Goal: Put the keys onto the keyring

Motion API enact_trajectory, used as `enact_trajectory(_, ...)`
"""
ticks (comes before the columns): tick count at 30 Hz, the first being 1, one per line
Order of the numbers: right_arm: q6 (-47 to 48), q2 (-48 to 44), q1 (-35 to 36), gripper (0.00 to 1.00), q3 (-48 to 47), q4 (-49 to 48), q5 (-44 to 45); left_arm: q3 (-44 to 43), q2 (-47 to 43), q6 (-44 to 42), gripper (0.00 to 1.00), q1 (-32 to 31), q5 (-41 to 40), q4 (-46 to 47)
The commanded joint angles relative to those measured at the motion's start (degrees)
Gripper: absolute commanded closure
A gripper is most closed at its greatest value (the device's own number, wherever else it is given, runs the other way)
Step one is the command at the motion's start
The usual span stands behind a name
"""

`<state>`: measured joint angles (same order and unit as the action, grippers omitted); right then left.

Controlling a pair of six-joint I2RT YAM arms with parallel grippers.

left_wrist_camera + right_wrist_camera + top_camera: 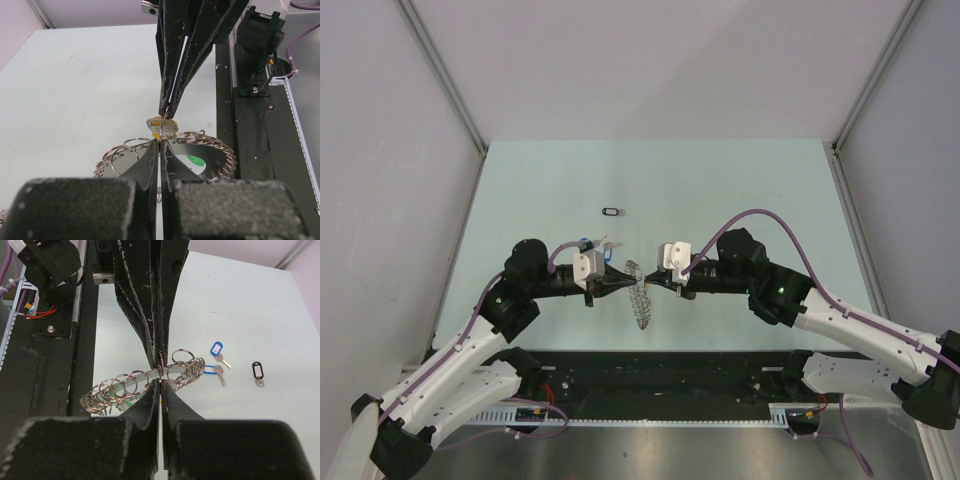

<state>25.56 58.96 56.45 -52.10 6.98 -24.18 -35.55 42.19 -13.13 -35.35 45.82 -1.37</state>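
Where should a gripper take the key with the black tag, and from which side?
Grip the black tag across its two long edges, coming straight down from above. It lies flat on the table, apart from the blue-tagged keys, and its small key seems too thin to pinch.

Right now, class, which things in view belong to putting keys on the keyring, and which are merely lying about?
Job: keyring, blue-tagged keys, black-tagged key, yellow-tagged key, green tag, left gripper, right gripper.
Just there: purple cable, black base plate.
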Motion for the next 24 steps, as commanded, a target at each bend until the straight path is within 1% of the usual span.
enact_trajectory(1,-0.25,-1.65,-0.11,1.0,-1.87,-1.89,1.24,-0.13,-1.15,-1.11,0.99,-0.24,1.37,3.3)
enact_trajectory(13,-0.34,-0.69,-0.02,1.0,-1.96,-1.97,1.68,-0.22,-1.15,-1.11,1.0,-0.24,1.55,3.39)
enact_trajectory(24,-0.16,-0.16,-0.02,1.0,-1.87,-2.33,0.1,-0.13,-1.06,-1.03,1.0,-0.24,1.38,3.65)
